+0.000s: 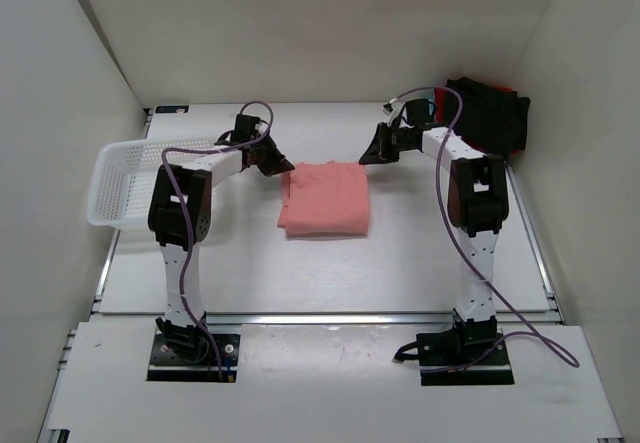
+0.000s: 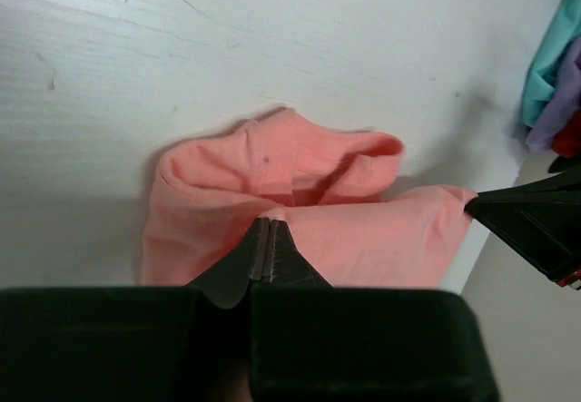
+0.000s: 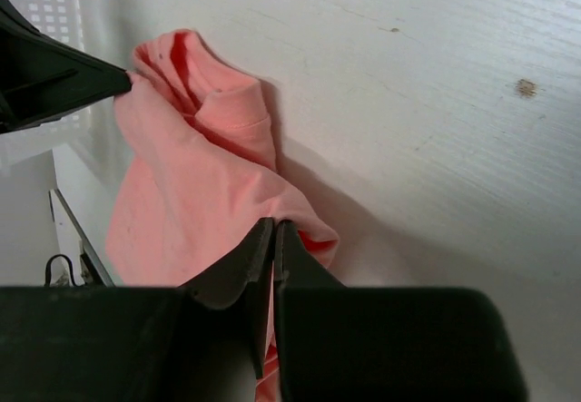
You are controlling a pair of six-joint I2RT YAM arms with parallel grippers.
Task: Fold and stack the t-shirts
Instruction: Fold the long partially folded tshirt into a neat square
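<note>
**Two grippers, one pink shirt, held at two corners**

Two black-and-white robot arms reach over the white table [image 1: 420, 263], and each one has a corner of the same salmon-pink wrinkled cloth t-shirt [image 1: 323, 201]. I count only one such shirt. It lies near the middle of the table, between the two arms, as a rough square.

The left gripper [image 2: 269, 230] has its two fingers pressed together with a fold of the pink cloth between them, at the far left corner of the shirt. The right gripper [image 3: 273, 231] is closed in the same way on the far right corner. At both places the cloth bunches up toward the jaws, and there is a shadow under it.

One white plastic mesh basket [image 1: 125, 178] stands at the left side of the table, beside the left arm and apart from the pink shirt.

One pile of folded shirts sits in the far right corner, behind the right arm. I can count four colours in it: a black folded shirt [image 1: 490, 113] on top, a teal one [image 2: 556, 48], a light purple one [image 2: 556, 116] and a red one [image 2: 570, 141]. Of the last three, only the edges show.
</note>
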